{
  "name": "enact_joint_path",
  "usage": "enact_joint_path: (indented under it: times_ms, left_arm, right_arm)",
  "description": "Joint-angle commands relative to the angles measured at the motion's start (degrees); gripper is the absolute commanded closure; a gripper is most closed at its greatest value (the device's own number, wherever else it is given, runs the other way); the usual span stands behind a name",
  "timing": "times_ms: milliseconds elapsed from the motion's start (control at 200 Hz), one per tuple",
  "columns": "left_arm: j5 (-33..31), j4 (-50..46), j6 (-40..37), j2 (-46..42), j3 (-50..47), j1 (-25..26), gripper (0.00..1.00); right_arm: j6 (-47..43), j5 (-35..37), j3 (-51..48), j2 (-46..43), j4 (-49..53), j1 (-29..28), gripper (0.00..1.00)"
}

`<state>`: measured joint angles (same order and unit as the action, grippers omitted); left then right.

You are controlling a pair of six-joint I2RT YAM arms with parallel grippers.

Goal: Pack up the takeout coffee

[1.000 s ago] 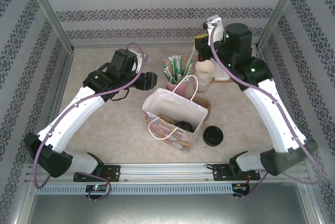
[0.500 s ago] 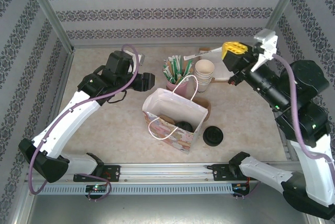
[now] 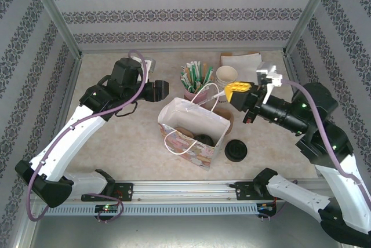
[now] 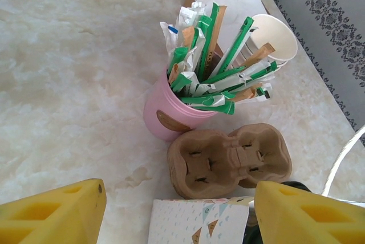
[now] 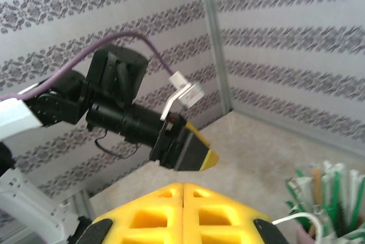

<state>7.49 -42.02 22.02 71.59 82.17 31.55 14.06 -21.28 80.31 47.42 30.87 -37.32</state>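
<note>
High overhead view, two wrist views; pink cup (image 4: 166,114) shared.

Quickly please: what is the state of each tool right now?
Left tool: open, holding nothing.
Right tool: closed, apparently pinching a thin white stick.

A pink cup (image 4: 171,116) is standing on the pale table (image 4: 68,73), holding lots of green, white and brown sticks (image 4: 211,67). A brown cardboard cup tray (image 4: 228,161) is lying just beside it. A cream paper cup (image 4: 276,33) is peeking out behind. The left gripper (image 4: 179,198) is holding its yellow fingers (image 4: 51,212) wide apart, with a patterned bag edge (image 4: 197,227) showing between them.
</note>
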Motion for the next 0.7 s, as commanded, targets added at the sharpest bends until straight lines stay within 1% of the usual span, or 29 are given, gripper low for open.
enact_joint_path:
  times_ms: [0, 130, 290, 320, 390, 410, 490, 550, 624, 699]
  left_arm:
    - [1.1, 0.4, 2.1, -0.9, 0.0, 0.8, 0.30]
    - [1.4, 0.4, 2.5, -1.0, -0.4, 0.8, 0.30]
    - [2.0, 0.3, 2.9, -1.1, -0.9, 0.9, 0.31]
    - [2.0, 0.3, 2.8, -1.1, -1.0, 0.9, 0.31]
    - [1.6, 0.3, 2.5, -1.3, -1.4, 0.9, 0.30]
    - [1.4, 0.3, 2.5, -1.2, -1.4, 0.9, 0.30]
    - [1.6, 0.3, 2.1, -1.3, -1.7, 0.9, 0.30]
    - [1.7, 0.6, 1.8, -1.3, -2.1, 0.9, 0.30]
    - [2.4, 1.1, 1.6, -1.4, -2.4, 0.9, 0.31]
    - [3.5, 2.2, 1.5, -1.6, -2.9, 0.9, 0.33]
  right_arm:
    - [1.6, -0.8, -2.2, 0.5, -2.7, -2.9, 1.00]
    - [0.4, 2.8, -7.3, 2.4, -5.0, -5.3, 1.00]
    - [2.9, 2.3, -12.2, 7.5, -11.8, -6.2, 1.00]
    - [3.0, 2.1, -13.0, 8.4, -13.2, -6.5, 0.91]
    - [2.1, 3.3, -13.5, 10.2, -13.7, -6.8, 0.60]
    - [1.8, 4.3, -13.3, 10.6, -13.2, -6.8, 0.53]
    - [0.4, 9.3, -12.3, 10.9, -11.3, -6.7, 0.52]
    - [-0.5, 10.8, -11.1, 10.6, -10.3, -6.7, 0.51]
    - [-0.3, 12.4, -8.1, 10.0, -8.1, -6.7, 0.47]
    - [0.1, 16.6, -4.8, 9.4, -5.5, -6.6, 0.44]
